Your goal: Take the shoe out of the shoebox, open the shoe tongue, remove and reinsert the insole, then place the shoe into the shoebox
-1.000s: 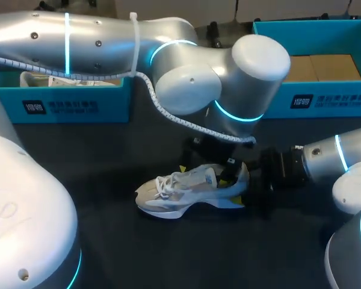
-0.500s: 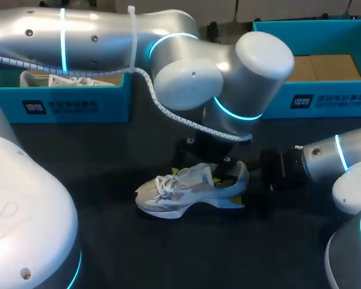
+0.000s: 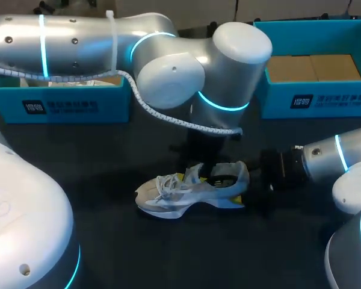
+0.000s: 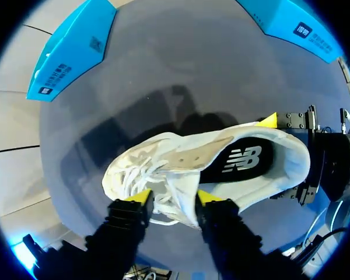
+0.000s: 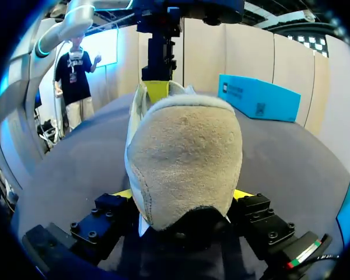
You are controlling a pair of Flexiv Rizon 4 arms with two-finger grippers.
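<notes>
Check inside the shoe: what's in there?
The dark insole lies inside the shoe, seen through the opening. Its front end is hidden under the tongue and laces.

Left gripper (image 4: pixel 172 198) is closing on the white shoe's tongue (image 4: pixel 185 170), not yet pinched between the yellow tips. Black insole (image 4: pixel 245 158) showing, right gripper (image 4: pixel 284 156) clamped on the heel.

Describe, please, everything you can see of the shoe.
The shoe is a white sneaker with white laces, a beige suede-like heel and a dark insole inside. It stands on its sole on the dark table. The right hand grips its heel; the left hand is closing on its raised tongue.
</notes>
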